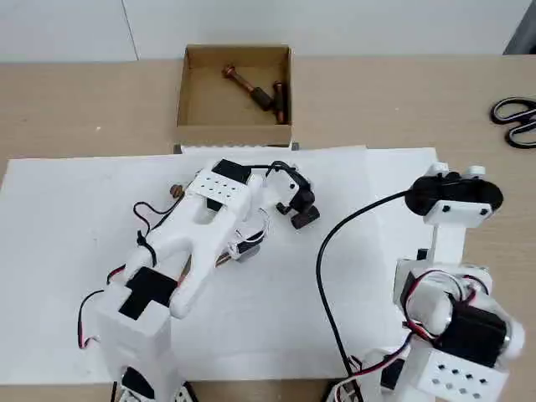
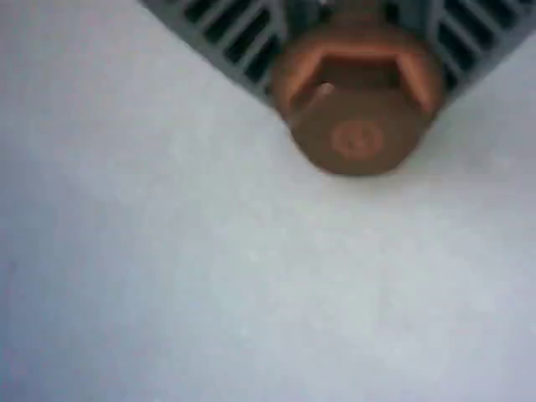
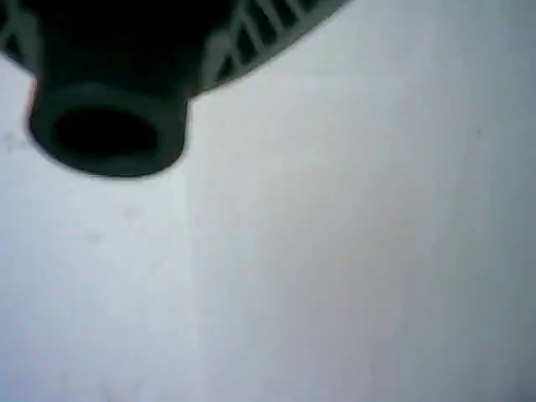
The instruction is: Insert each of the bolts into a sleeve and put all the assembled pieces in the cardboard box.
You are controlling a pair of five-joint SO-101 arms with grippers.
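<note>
Both arms hold a part, one stretched out and one folded.
The left arm (image 1: 193, 243) reaches forward at a slant from its base at the table's near edge, and the left gripper (image 2: 360, 33) is clamped on a bolt (image 2: 356, 109). The right arm (image 1: 448, 276) stands folded over its base, with the right gripper (image 3: 109, 50) clamped on a sleeve (image 3: 107, 130).

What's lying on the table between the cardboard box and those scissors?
Nothing. In the high view, the stretch of wooden table between the cardboard box and the scissors is bare.
</note>
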